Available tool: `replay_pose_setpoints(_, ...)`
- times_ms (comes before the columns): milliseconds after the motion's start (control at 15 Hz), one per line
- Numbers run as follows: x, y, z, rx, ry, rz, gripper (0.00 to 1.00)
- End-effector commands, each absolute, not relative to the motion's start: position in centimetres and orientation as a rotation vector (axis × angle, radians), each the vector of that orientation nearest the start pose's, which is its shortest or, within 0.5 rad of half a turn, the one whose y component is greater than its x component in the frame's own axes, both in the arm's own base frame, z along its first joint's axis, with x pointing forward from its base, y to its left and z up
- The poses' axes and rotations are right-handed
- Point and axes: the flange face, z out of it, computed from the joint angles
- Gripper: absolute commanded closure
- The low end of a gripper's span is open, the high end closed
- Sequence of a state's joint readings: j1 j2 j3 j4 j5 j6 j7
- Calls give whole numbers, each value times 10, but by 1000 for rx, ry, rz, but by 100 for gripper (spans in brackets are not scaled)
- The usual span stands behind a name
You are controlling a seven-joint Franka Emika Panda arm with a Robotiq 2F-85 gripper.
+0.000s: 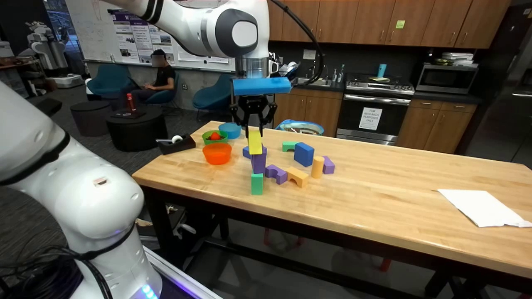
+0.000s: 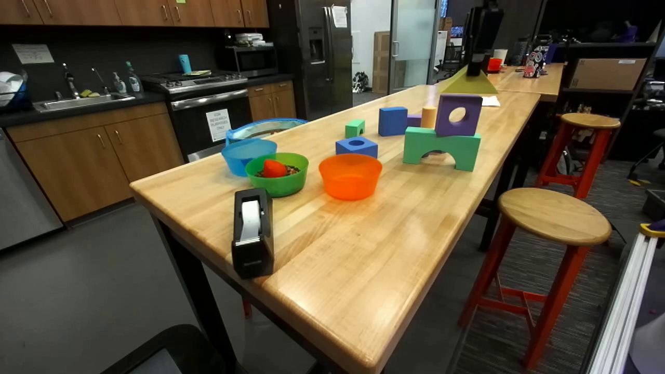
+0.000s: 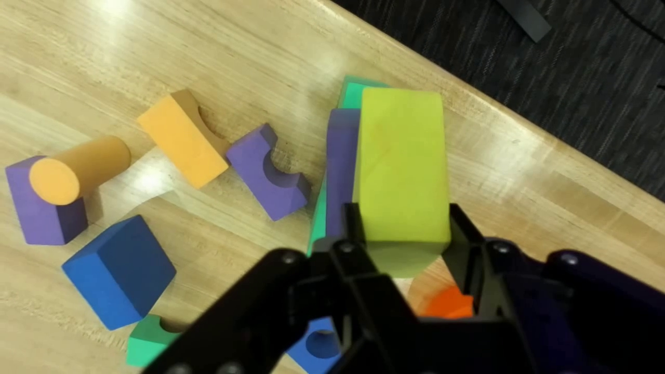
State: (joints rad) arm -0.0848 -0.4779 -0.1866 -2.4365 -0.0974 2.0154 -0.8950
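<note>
At left on the pale wooden worktop (image 1: 374, 178) sits an orange, round, plastic-looking bowl (image 1: 217, 154); next, the black pincer (image 1: 254, 132) grips a yellow, triangular, foam-like block (image 1: 255, 144) near the top of an upright purple, foam-like block (image 1: 258, 164), whether touching I cannot tell. The yellow block is probably light, softish and hardly slippery, best taken by its triangular ends near the peak. Farther right stands a blue, rectangular, foam-like block (image 1: 304, 154).

Arm (image 1: 91, 201), one: casing (image 1: 183, 25) was white, rounded, ringed by black bands (image 1: 48, 158); base lights (image 1: 148, 291) glowed blue. Wrist (image 1: 252, 66) bore a bright-blue piece (image 1: 262, 86) and black cable (image 1: 321, 60). Gripper (image 1: 254, 134) was black, with silvery screws (image 3: 569, 258).
</note>
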Motion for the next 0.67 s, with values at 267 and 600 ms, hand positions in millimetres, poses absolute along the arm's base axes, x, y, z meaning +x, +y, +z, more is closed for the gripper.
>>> replay_pose_setpoints(267,398,-123,482,-3006,-1072,-60,85)
replay_pose_setpoints(600,401,-122,480,-3003,-1078,-57,85)
